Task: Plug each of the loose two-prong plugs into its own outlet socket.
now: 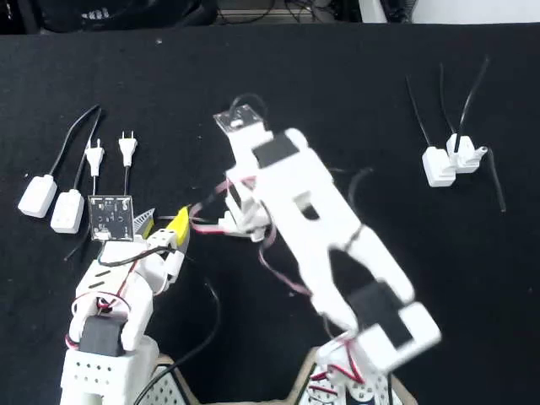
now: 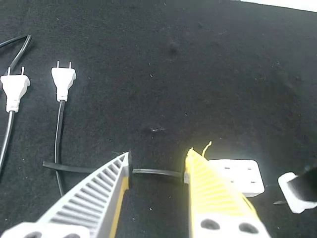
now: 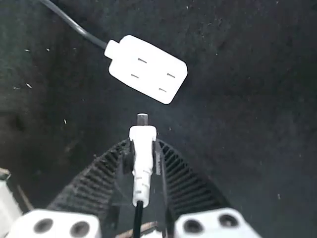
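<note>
My right gripper point(image 3: 142, 147) is shut on a white two-prong plug point(image 3: 141, 163), held a short way above the mat. Its prongs point at a white outlet socket point(image 3: 147, 76) lying just ahead, with a small gap between them. My left gripper point(image 2: 157, 161) is open low over the mat. Its grey and yellow fingers point(image 2: 210, 186) straddle that socket's black cable point(image 2: 153, 173), and the socket point(image 2: 233, 176) lies just past the yellow finger. In the high view the left gripper point(image 1: 164, 221) and the right gripper point(image 1: 240, 221) are close together at centre left. Two loose plugs point(image 1: 94, 156) point(image 1: 127, 148) lie at the left.
Two more white sockets point(image 1: 36, 196) point(image 1: 67, 211) lie at the far left on the black mat point(image 1: 354, 93). A pair of white sockets with black cords point(image 1: 447, 160) sits at the right. The right arm point(image 1: 329, 228) stretches diagonally across the middle.
</note>
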Controlling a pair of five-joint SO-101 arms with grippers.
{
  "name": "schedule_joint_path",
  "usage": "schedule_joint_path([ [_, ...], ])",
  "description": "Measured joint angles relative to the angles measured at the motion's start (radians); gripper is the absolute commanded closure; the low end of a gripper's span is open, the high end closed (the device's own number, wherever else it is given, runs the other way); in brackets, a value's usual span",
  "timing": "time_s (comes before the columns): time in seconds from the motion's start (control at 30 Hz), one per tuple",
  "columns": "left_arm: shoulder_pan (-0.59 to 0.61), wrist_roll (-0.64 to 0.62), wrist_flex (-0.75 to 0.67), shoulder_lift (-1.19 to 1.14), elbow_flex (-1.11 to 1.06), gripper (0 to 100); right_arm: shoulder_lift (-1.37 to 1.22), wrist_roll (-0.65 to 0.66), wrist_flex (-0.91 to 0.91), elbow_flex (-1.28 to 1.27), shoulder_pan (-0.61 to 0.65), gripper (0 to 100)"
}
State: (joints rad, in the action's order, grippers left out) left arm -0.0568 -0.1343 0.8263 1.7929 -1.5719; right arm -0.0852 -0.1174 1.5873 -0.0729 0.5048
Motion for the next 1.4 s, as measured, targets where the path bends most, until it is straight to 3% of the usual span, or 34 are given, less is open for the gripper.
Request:
schedule_joint_path([
  [0.17, 0.000, 0.000, 0.000, 0.000, 0.000, 81, -0.193, -0.061, 0.112, 0.238, -0.046, 98.8],
  [0.4, 0.000, 0.000, 0.000, 0.000, 0.000, 81, -0.344, -0.075, 0.143, 0.379, -0.074, 98.7],
  [1.4, 0.000, 0.002, 0.000, 0.000, 0.000, 81, -0.433, -0.256, 0.143, 0.446, -0.066, 98.7],
])
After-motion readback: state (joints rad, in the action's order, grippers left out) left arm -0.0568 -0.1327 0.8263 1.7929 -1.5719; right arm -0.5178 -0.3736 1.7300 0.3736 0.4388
